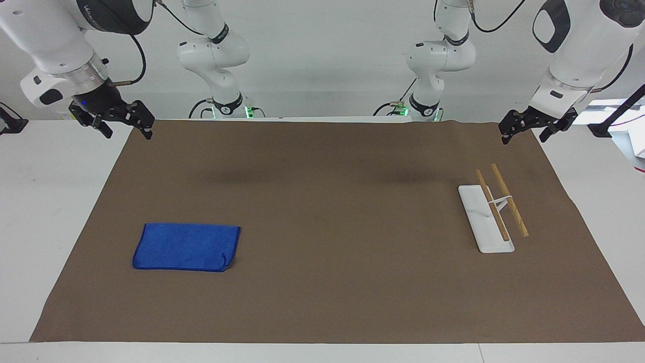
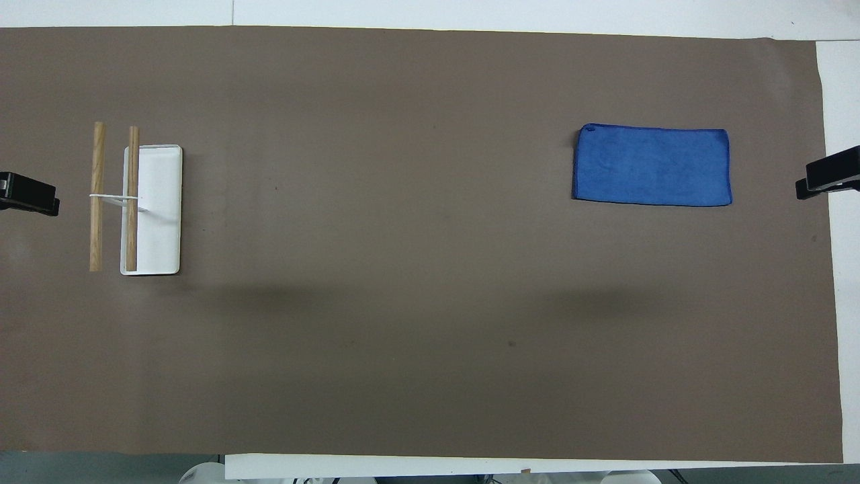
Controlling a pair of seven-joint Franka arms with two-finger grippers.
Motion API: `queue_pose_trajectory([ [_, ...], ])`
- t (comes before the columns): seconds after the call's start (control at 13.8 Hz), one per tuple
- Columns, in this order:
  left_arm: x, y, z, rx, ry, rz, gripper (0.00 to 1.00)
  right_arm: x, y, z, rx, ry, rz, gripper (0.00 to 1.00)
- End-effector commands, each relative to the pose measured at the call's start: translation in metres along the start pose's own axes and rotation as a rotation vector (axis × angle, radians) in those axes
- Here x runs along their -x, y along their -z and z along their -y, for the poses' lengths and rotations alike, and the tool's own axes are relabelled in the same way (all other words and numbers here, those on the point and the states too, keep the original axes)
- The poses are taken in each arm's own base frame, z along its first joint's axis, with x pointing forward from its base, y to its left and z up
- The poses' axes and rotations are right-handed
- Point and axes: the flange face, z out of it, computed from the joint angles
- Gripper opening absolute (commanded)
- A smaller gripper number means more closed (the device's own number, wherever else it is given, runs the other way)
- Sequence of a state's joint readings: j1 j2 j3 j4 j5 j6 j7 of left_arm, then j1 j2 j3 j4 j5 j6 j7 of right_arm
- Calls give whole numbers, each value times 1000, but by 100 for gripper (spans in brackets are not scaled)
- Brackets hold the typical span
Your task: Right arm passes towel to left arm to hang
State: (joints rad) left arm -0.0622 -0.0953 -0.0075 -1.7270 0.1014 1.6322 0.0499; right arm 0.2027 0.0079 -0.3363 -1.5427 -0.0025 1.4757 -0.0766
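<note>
Folded towel [image 1: 186,247] lies at seven o'clock, soft and light, best pinched at its edge; both pincers, right [image 1: 123,122] and left [image 1: 535,123], hang open.

White table [image 1: 45,212] under a brown mat [image 1: 332,282] (creased), pale wall [image 1: 327,55].

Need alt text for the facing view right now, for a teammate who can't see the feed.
A folded blue towel lies flat on the brown mat toward the right arm's end, untouched. A white rack with two wooden bars stands toward the left arm's end. The right hand and left hand both wait open, raised over the mat's two short sides.
</note>
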Motion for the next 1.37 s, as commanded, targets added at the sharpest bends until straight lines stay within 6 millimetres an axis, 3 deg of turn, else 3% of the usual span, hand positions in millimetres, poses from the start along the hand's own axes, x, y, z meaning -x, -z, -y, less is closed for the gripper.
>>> queue_pose_trajectory([
  [0.0, -5, 18, 0, 12, -7, -52, 100, 3, 1, -1, -27, 18, -12, 100],
  [0.14, 0, 28, -3, 72, -1, -25, 100, 3, 0, -1, -30, 17, -6, 100],
  [0.43, 6, 29, -1, 75, 3, -5, 100, 5, -2, 2, -30, 47, 7, 100],
  [0.58, 6, 31, -2, 75, 2, -11, 100, -12, -13, 8, -14, 70, -71, 100],
  [0.79, 6, 31, -2, 73, 2, -11, 100, -69, -82, 36, 38, 93, -66, 100],
  [0.87, 7, 30, -1, 73, 5, -9, 100, -86, -114, 40, 43, 80, -74, 100],
  [1.16, 7, 31, -2, 73, 2, -9, 100, -115, -232, 43, 63, 60, -118, 100],
  [1.3, 7, 31, -2, 73, 2, -9, 100, -119, -258, 48, -5, 16, -105, 100],
])
